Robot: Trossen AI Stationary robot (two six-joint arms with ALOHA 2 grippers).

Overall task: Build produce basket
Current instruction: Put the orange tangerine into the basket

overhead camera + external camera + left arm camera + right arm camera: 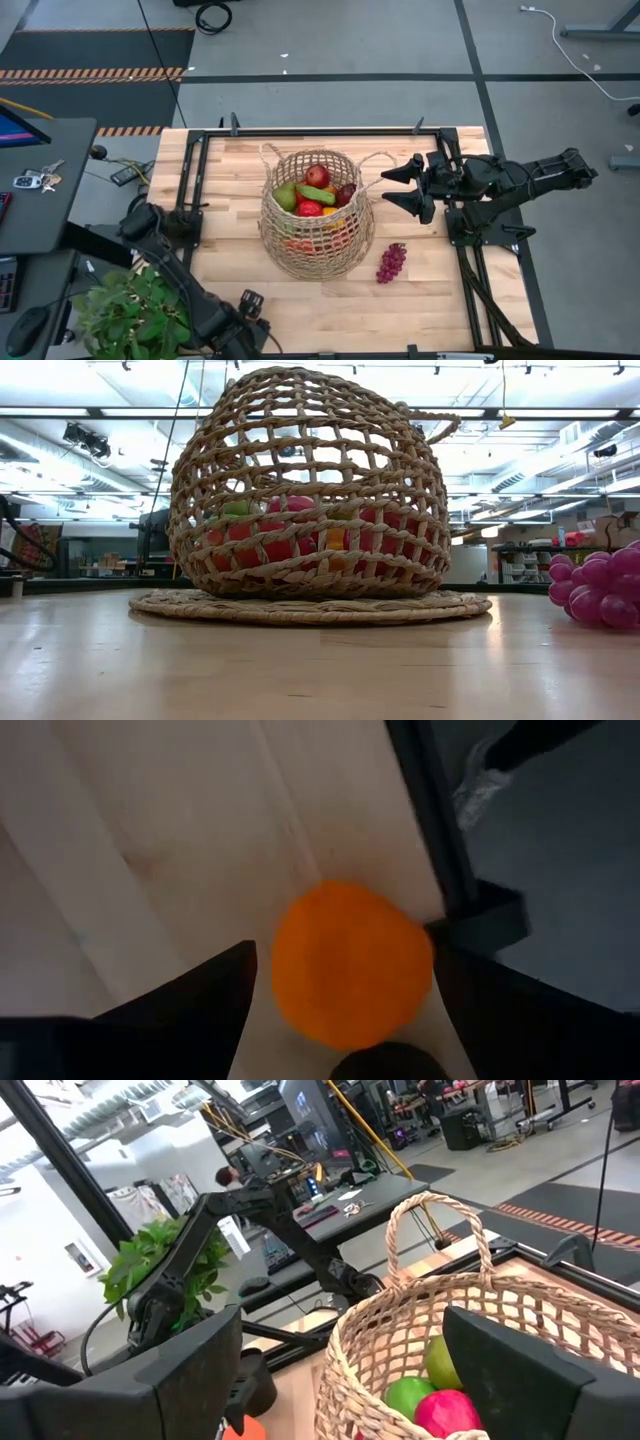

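- Left end effector (340, 1020) is pointing down at the counter (150, 850), its two dark fingers (195, 995) spreading apart in the foreground.
- An orange (350, 965) is sitting on the pale wood between the fingers, filling most of the gap; contact with either finger cannot be told.
- A dark rounded part of the end effector is overlapping the orange's near edge.
- The orange is lying close to the counter's edge, where a black frame rail (430, 810) is running along the wood.
- Grey floor (560, 850) is showing beyond the rail.
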